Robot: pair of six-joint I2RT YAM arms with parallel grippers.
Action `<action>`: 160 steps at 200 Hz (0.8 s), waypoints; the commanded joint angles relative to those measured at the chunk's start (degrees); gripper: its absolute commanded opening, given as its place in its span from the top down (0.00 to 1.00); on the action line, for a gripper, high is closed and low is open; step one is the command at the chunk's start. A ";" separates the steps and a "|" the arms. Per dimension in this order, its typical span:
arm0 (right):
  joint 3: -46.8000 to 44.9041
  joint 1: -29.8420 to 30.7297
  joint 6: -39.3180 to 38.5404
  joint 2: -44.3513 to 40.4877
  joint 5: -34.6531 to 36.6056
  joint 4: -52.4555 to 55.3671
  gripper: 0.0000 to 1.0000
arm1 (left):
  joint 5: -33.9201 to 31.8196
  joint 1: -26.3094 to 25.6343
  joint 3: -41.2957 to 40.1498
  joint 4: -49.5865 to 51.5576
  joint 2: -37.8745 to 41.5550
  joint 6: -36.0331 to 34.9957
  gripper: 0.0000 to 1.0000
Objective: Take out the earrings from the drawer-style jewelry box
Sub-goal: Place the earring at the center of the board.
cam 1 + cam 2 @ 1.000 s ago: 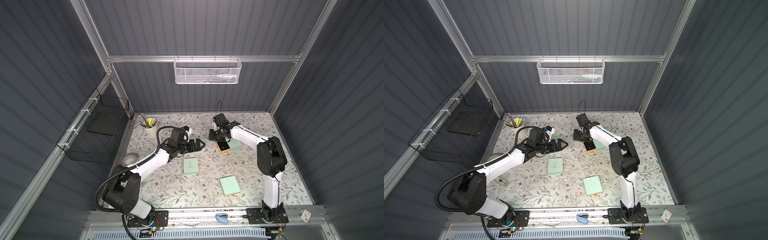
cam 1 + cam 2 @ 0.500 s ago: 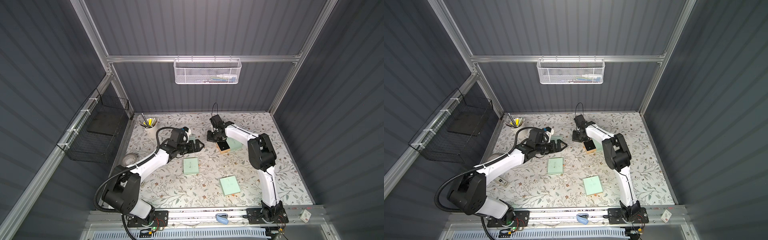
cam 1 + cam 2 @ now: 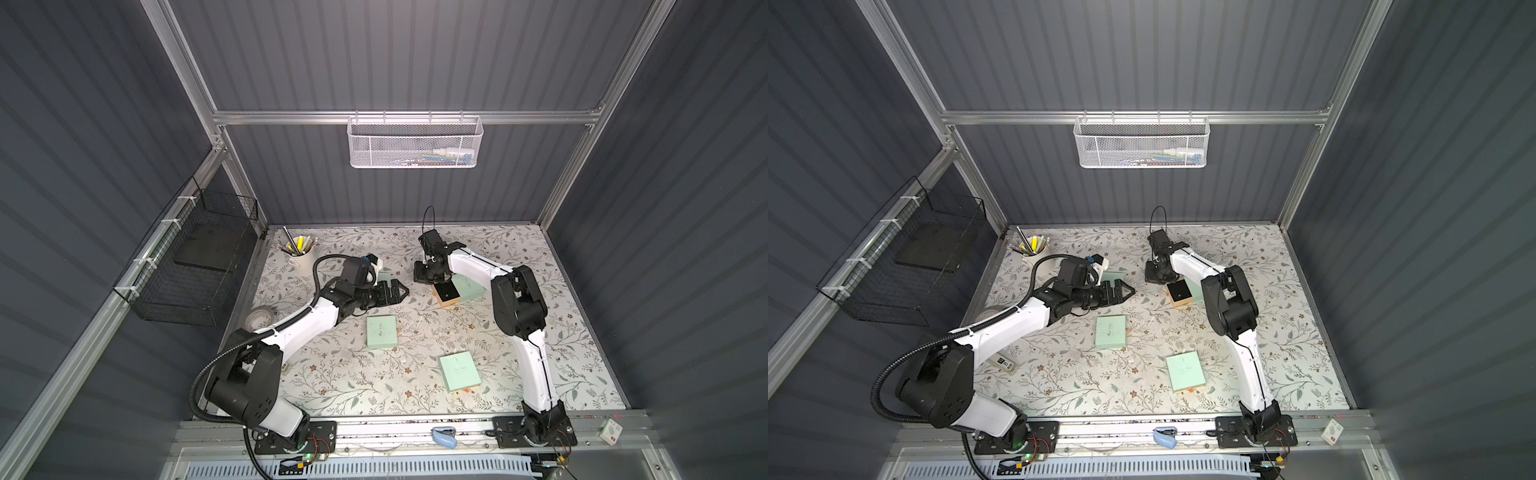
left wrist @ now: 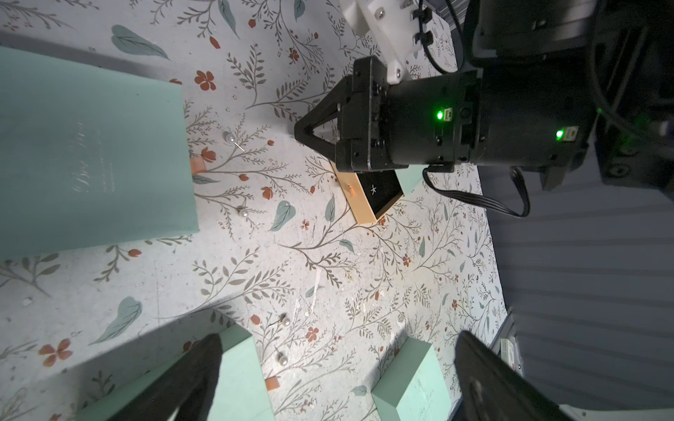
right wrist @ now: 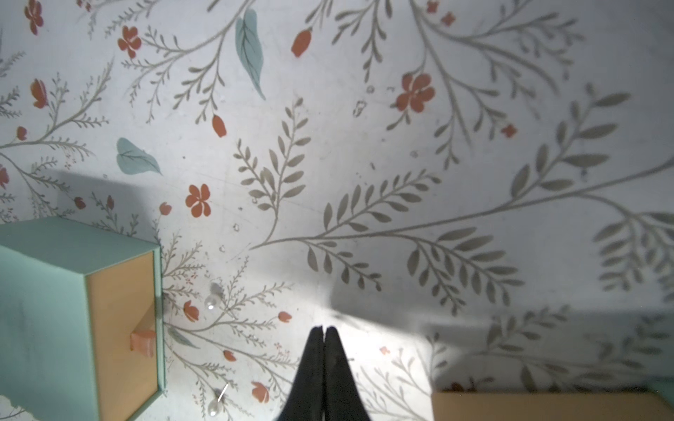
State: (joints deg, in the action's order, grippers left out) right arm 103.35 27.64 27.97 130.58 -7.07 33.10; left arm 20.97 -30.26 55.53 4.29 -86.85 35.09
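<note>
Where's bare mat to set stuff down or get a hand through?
Free: back right corner of the mat, behind the right arm; the front strip between left arm and front box. Crowded: the middle, with loose earrings between middle box and open drawer.

White arms (image 3: 307, 324), black joints (image 3: 517, 303)

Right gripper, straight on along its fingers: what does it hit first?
Probably bare table just ahead of the shut right gripper. The nearest earring and the mint box lie off to the side; depth is unclear.
</note>
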 commanded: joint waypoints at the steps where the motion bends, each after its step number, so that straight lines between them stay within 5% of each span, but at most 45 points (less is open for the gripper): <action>1: 1.85 -0.39 -0.74 1.51 0.42 1.71 0.92 | 0.75 0.20 -0.28 -0.03 -0.87 -0.55 0.00; 160: 1.76 -0.56 -0.81 2.86 -0.78 1.78 0.85 | 0.61 0.20 -0.34 0.00 -0.69 -0.46 0.00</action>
State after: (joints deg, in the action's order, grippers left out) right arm 104.16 27.42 27.79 132.40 -7.73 33.63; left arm 20.99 -30.26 55.53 4.27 -86.91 35.09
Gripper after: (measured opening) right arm 0.146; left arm 0.997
